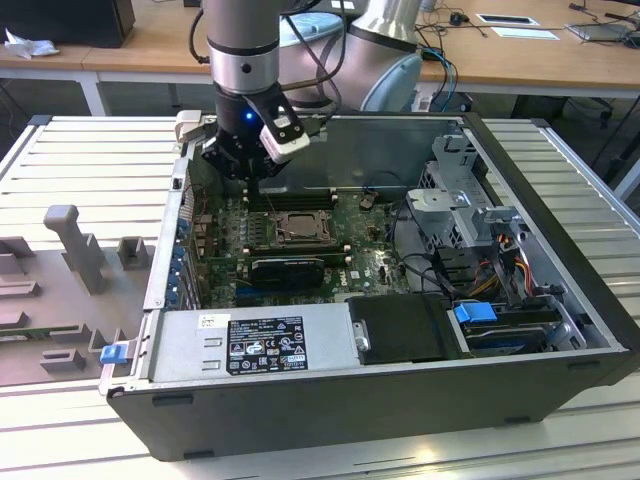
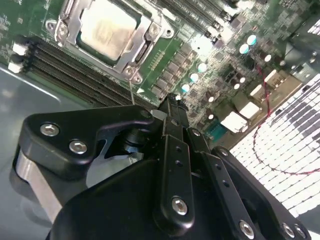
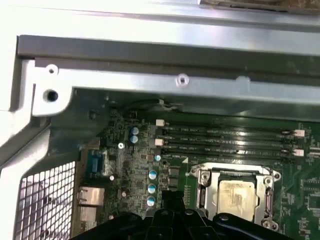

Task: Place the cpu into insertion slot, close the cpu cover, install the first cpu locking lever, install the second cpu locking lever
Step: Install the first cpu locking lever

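**Claw clenched and empty, near the seated cpu**

Black and closest to the lens in both wrist views, the claw has its fingers pressed together with nothing between them. Past its tip lies the cpu, a small flat square with a pale silvery top. It sits in the slot on the green board. The cover, a thin silver frame, lies flat around it. Cpu and claw are near but apart. In the exterior view the claw hangs over the memory slots, which run between it and the cpu.
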`<state>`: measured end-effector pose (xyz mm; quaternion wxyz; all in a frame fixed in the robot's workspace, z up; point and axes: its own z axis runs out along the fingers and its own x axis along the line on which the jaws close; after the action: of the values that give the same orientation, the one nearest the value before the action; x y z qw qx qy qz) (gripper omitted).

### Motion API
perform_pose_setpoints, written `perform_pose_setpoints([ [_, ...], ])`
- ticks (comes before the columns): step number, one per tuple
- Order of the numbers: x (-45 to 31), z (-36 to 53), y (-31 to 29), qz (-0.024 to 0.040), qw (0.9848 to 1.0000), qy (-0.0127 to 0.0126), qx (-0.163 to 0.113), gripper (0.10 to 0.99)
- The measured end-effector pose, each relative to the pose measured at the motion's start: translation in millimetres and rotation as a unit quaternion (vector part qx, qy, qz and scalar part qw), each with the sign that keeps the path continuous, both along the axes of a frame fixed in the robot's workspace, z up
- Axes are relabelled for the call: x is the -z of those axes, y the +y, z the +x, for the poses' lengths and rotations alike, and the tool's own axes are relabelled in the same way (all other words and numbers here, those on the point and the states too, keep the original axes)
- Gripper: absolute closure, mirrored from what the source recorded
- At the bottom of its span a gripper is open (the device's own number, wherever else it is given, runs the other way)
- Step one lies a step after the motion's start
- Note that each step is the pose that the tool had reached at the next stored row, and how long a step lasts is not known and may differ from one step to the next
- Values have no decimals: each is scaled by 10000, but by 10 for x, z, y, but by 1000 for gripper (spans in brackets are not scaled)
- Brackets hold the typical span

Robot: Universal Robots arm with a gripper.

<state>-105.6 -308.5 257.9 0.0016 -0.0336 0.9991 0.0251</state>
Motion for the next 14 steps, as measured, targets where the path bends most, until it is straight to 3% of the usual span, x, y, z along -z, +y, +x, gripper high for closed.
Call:
perform_pose_setpoints([
  [7, 3, -3, 195, 5, 10000, 0, -1, 980],
  [14, 4, 0, 200, 4, 10000, 0, -1, 980],
])
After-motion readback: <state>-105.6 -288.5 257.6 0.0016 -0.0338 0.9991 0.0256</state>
